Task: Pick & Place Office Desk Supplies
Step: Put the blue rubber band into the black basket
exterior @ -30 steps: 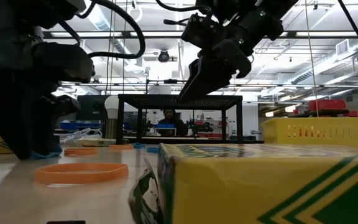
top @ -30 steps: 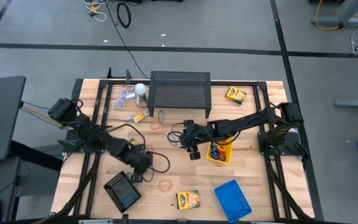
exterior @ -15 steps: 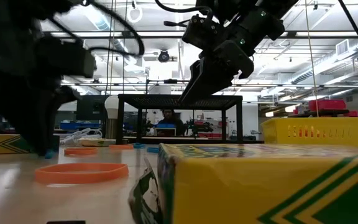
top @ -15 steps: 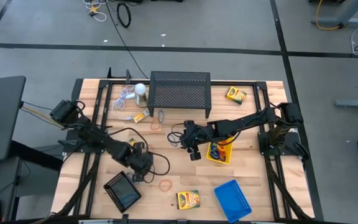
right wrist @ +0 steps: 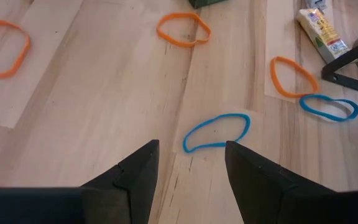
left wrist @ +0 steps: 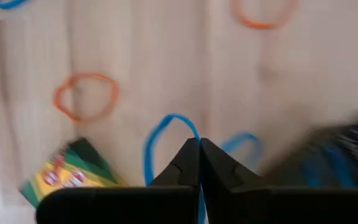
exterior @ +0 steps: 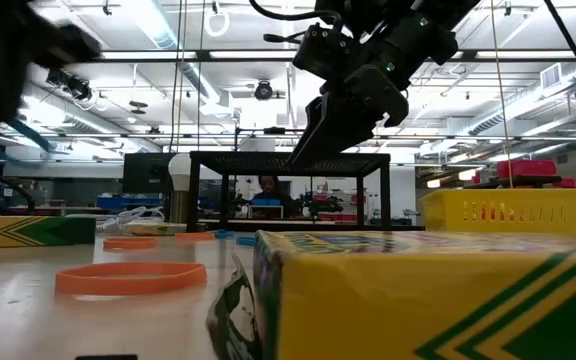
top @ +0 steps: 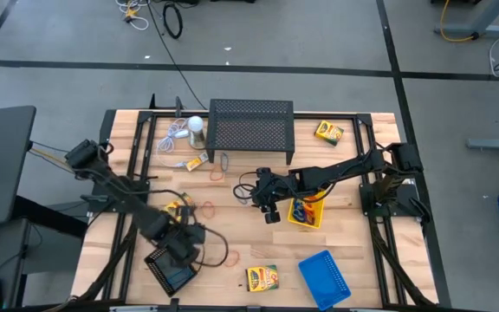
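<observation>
One cam looks straight down, one sits at tabletop level; both catch the big black mesh stand (top: 250,127) (exterior: 288,160).

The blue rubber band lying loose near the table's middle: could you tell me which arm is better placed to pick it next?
Probably the right. Its open claw hovers directly above that blue rubber band, while the left claw is already shut on another blue band near the black tray.

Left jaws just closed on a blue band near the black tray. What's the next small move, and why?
Probably carry it the rest of the way over the black mesh tray and open there. The left gripper is shut on the blue rubber-band loop, which hangs off the table, and the high view puts that gripper right at the tray's edge. The right gripper waits open above the table.
</observation>
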